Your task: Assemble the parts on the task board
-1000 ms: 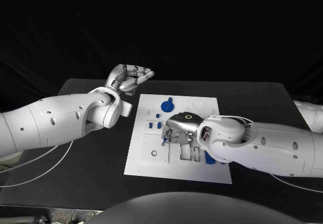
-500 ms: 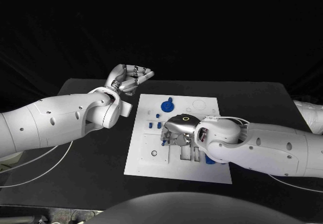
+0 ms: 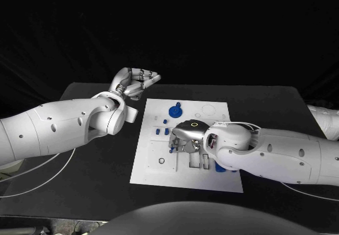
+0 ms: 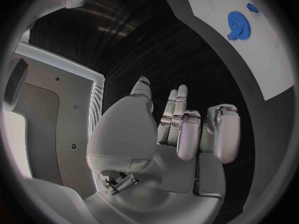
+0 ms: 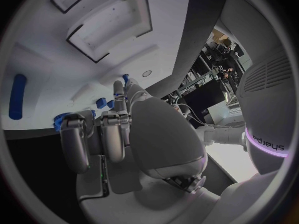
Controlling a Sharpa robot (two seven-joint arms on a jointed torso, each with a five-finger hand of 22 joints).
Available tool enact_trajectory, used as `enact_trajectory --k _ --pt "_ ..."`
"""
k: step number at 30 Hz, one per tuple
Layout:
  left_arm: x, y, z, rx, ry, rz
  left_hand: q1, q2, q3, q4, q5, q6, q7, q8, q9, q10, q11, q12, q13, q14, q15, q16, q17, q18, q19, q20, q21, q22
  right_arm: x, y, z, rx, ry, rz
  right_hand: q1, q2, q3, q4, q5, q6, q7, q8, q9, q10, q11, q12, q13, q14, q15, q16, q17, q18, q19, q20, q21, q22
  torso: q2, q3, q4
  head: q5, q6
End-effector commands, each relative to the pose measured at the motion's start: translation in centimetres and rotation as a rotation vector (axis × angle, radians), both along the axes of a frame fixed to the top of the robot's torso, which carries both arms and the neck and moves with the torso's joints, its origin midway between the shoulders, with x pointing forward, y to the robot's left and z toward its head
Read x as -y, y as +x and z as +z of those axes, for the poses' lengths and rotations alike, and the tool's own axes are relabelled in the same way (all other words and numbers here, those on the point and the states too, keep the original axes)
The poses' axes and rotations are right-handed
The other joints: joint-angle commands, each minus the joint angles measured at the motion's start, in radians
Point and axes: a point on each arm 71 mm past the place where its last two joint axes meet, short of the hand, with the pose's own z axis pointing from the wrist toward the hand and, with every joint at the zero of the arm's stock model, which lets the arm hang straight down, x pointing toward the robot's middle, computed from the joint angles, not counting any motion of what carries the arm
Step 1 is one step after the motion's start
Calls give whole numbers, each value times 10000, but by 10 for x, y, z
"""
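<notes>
Over the middle of the white task board (image 3: 157,169), my right hand (image 3: 185,138) is lowered with fingers curled down around a small blue part (image 3: 172,146); whether it truly grasps it I cannot tell. My left hand (image 3: 137,80) hangs clenched and empty above the table near the board's far left corner. A blue gear (image 3: 174,108) lies on the board's far side.

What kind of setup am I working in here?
Likely a robotics lab test bench: a black table against a dark backdrop, a white task board with blue parts, equipment racks at the right wrist view's rim.
</notes>
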Motion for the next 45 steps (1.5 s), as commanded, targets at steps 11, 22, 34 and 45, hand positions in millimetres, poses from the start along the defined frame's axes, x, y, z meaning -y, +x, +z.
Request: enact_trajectory --k 11,22,34,45 --pt "1 -1 1 5 -88 -127 37 150 62 4 46 -29 36 -55 -15 2 29 -14 2 911 15 -60 2259 109 525 50 -39 2388 -6 -1 -4 -43 -210 235 -12 -89 77 4 67 -21 30 -30 -6 -65 84 -79 -14 1024 88 41 2627 -143 1048 84 45 2629 -3 -3 0 -33 1" --pt "1 -1 1 4 -89 -131 37 150 62 4 46 -29 36 -55 -15 2 29 -14 2 911 15 -60 2259 109 525 50 -39 2388 -6 -1 -6 -130 -377 194 -91 -295 77 -7 61 -247 82 -192 -68 -343 155 -102 -18 1024 150 41 2627 -143 1048 149 45 2629 -2 4 1 -43 1" --pt "2 0 1 1 -95 -156 37 150 62 4 46 -29 36 -55 -15 2 29 -14 2 911 15 -60 2259 109 525 50 -39 2388 -3 0 0 290 205 -273 -1098 -1143 -636 171 -30 -2048 501 -284 -210 -1745 583 -75 6 1024 523 41 2627 -143 1048 505 45 2629 -1 1 -4 -53 1" --pt "3 0 1 -2 -95 -186 56 182 61 4 49 -34 37 -61 -17 0 31 -12 3 914 17 -57 2266 107 530 51 -33 2390 21 3 24 507 1991 -1216 -1259 -950 -719 191 -33 -1755 658 -97 -106 -1750 658 49 44 1024 599 41 2627 -143 1048 593 45 2629 7 3 7 -135 1"
